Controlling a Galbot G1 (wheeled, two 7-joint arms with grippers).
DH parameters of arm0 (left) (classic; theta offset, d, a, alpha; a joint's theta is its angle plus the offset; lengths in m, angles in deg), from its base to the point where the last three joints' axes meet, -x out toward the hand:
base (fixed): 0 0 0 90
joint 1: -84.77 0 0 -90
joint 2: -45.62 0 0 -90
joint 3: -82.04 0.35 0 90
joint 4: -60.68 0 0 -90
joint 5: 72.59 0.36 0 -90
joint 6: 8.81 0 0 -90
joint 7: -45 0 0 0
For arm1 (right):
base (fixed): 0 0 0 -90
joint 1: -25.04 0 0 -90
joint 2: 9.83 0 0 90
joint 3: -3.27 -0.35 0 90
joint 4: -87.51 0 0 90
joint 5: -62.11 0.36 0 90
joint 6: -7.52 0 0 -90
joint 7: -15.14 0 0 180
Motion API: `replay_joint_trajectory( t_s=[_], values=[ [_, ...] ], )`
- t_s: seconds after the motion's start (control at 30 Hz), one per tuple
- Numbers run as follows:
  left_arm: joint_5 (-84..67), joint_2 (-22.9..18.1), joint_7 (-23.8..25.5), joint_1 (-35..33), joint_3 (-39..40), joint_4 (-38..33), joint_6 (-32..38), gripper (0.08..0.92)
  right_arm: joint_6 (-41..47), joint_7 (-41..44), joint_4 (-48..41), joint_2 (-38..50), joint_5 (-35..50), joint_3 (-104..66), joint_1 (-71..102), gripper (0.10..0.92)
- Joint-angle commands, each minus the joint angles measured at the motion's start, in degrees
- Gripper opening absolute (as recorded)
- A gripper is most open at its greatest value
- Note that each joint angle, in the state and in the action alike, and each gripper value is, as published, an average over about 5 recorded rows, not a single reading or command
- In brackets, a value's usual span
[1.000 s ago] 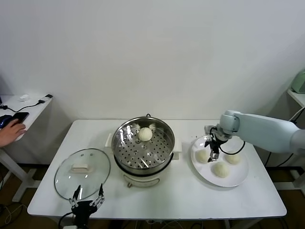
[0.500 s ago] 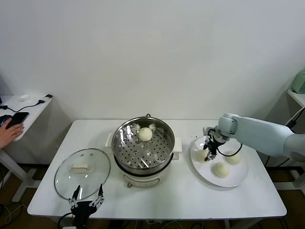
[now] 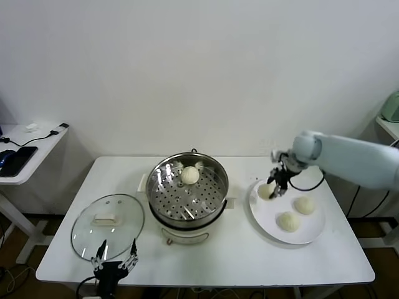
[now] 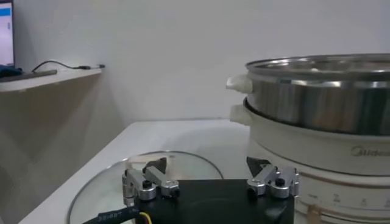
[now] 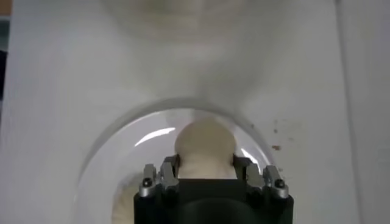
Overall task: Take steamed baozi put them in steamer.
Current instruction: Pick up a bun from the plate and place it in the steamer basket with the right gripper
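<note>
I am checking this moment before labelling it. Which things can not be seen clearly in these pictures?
- Head view: the right gripper covers part of the held baozi.
- Right wrist view: the gripper body hides the bottom of this baozi, so its gap above the plate is unclear.
- Left wrist view: the steamer wall hides its inside; the edge cuts the glass lid.

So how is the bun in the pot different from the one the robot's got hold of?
The bun in the pot sits free on the holed steel floor of the steamer; the held bun is pinched in the right gripper over the white plate. Nothing touches the first; fingers press both sides of the second. Both are round, smooth and cream-white.
</note>
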Motion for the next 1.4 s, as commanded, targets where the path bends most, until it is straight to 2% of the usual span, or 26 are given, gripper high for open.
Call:
replay_joint_trajectory(
  t_s=[0.03, 0.23, 0.37, 0.57, 0.8, 1.07, 1.4],
  values=[
    [0.25, 0.26, 0.05, -0.18, 0.47, -1.26, -0.22, 0.823, 2.81, -0.18, 13.42, -2.97, 17.13, 7.46, -24.82, 0.602],
    [0.65, 0.33, 0.02, -0.23, 1.31, -1.62, -0.01, 0.823, 8.93, -8.06, 21.57, -11.62, 26.02, 3.82, -25.51, 0.602],
    [0.72, 0.19, -0.01, -0.27, 1.63, -1.75, 0.12, 0.823, 11.76, -12.3, 21.72, -18.25, 28.76, 1.08, -20.52, 0.602],
    [0.68, 0.1, -0.01, -0.37, 1.51, -1.74, 0.09, 0.823, 14.75, -17.27, 15.28, -26.3, 28.67, -2.39, -9.79, 0.602],
    [0.61, 0.11, 0.03, -0.4, 1.39, -1.41, 0.03, 0.823, 15.86, -19.86, 4.59, -32.27, 24.13, -3.57, -0.15, 0.602],
    [0.52, 0.31, 0.02, -0.31, 1.39, -0.79, 0.23, 0.823, 15.8, -20.63, -2.87, -35.5, 22.2, -4.89, 6.11, 0.602],
    [0.45, 0.35, -0.06, -0.18, 1.36, -0.77, 0.37, 0.823, 15.14, -19.94, -6.4, -36.51, 21.34, -4.7, 7.34, 0.602]
  ],
)
